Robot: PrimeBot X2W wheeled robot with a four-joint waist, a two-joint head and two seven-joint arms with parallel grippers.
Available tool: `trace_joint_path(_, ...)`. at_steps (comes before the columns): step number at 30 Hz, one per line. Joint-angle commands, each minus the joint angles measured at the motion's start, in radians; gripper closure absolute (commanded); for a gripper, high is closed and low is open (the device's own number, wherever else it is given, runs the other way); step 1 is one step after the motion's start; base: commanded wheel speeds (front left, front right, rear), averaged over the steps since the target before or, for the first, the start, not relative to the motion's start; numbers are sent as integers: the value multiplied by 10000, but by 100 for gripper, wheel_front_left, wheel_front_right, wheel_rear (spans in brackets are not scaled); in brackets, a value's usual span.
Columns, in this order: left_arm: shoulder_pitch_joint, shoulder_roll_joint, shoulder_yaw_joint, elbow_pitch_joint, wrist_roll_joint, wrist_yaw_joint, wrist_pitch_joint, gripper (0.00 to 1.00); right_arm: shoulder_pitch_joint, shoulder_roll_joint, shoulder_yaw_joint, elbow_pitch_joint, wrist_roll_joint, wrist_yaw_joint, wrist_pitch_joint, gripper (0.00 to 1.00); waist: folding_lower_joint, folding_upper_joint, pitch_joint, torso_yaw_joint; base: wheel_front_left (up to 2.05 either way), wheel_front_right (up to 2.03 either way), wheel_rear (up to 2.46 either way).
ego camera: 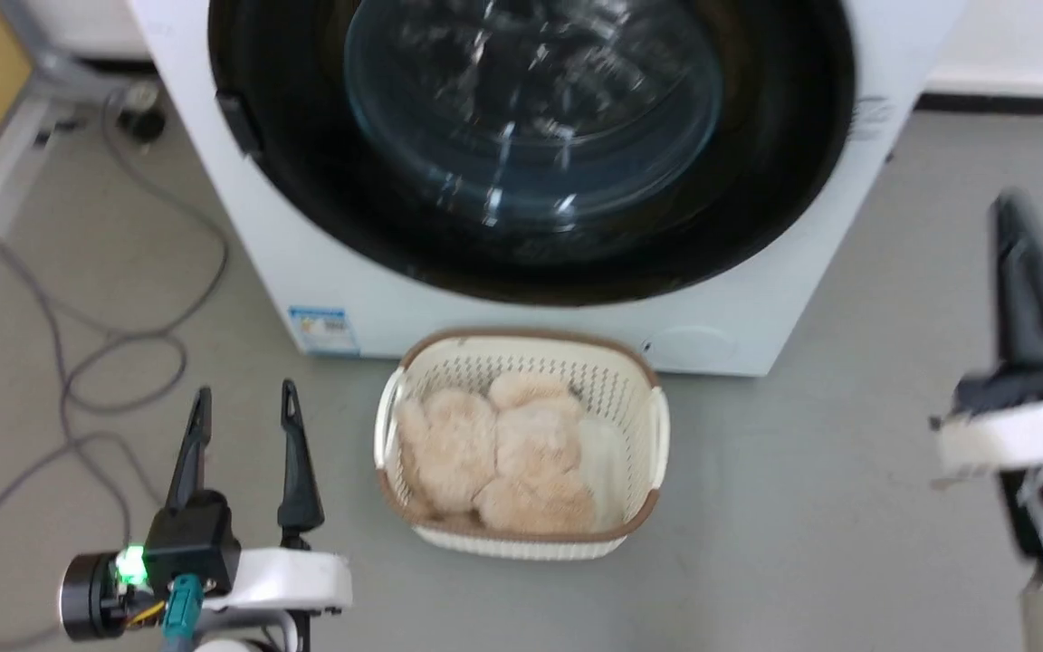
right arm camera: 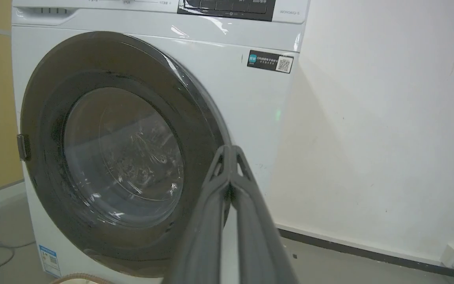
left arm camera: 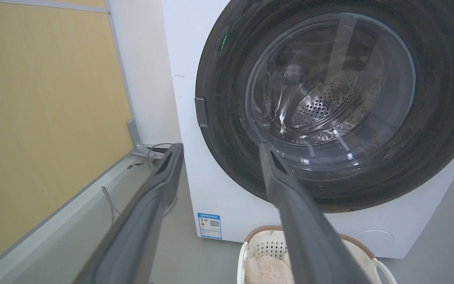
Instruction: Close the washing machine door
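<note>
Glossy black round washing machine door (ego camera: 531, 136) with a clear glass centre sits shut against the white front-loading washing machine (ego camera: 377, 299). Left gripper (ego camera: 245, 389) is spread apart and empty. The right gripper (right arm camera: 230, 152) has its fingertips pressed together, holding nothing.

Blurred right claw (ego camera: 1016, 210); door (ego camera: 531, 145) top off-frame

The grey floor (ego camera: 757, 507) is holding the washing machine (ego camera: 413, 308) far back, a basket (ego camera: 521, 543) (full of fluffy things) sitting near it, cables (ego camera: 123, 338) lying left.
</note>
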Motion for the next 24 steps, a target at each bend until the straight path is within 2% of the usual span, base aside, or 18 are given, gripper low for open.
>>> trace_joint_path(1,206,62,58,32,68,-3,-44,0,414,101,78,161,-38,-9,-42,100,0,0,-428,-346,0,0,0)
trace_joint_path(7,641,60,112,4,76,-42,-44,0,1627,517,211,902,583,-9,-42,100,0,0,-924,-690,0,0,0)
trace_joint_path(8,704,60,119,3,82,-47,-44,0,1789,548,263,1045,674,-9,-42,68,0,0,-988,-737,0,0,0)
trace_joint_path(9,766,59,131,3,88,-43,-44,0,1932,590,308,1180,789,-9,-42,25,0,0,-1049,-783,0,0,0)
trace_joint_path(10,828,60,141,0,98,-42,-44,0,2085,638,327,1261,885,-9,-42,0,0,0,-1111,-828,0,0,0)
trace_joint_path(24,1218,31,105,158,72,-126,-44,0,3869,1164,252,798,1046,-9,-42,0,0,0,-1447,-1074,0,0,0)
